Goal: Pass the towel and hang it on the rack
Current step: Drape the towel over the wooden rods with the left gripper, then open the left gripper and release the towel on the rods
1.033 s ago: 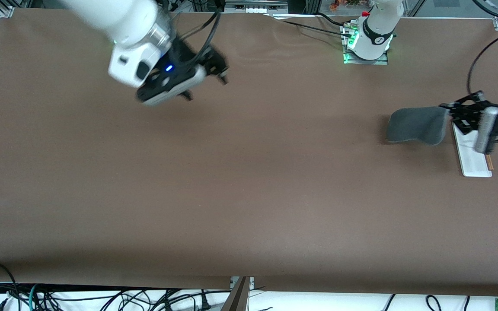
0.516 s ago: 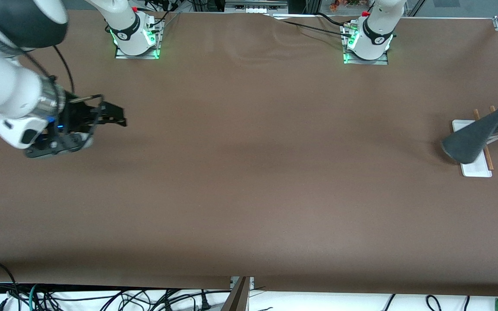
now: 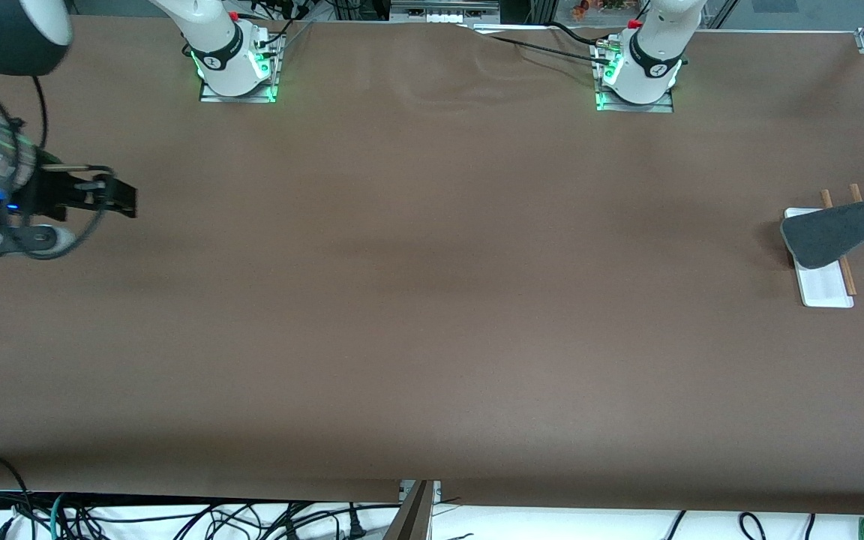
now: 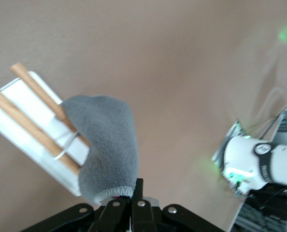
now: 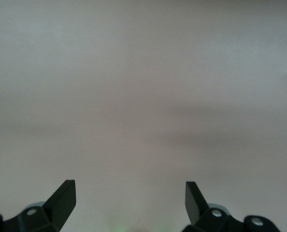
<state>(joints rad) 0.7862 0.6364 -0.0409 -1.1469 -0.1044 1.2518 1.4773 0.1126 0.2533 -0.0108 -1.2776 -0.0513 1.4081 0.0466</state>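
We see the left gripper [image 4: 134, 200] clamped on the towel [image 3: 837, 225] over the rack [image 3: 826, 281], the right gripper [image 5: 129, 195] at nine o'clock, wide apart, empty, over the table [image 3: 432, 315].

The left gripper [image 4: 134, 193] carried the towel [image 3: 841, 223] over the rack [image 3: 822, 281], draping it across the rods. The right gripper [image 3: 121, 201] withdrew toward its own table end.

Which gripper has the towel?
The left gripper, shut on the towel over the rack. The right gripper is open, holding nothing.
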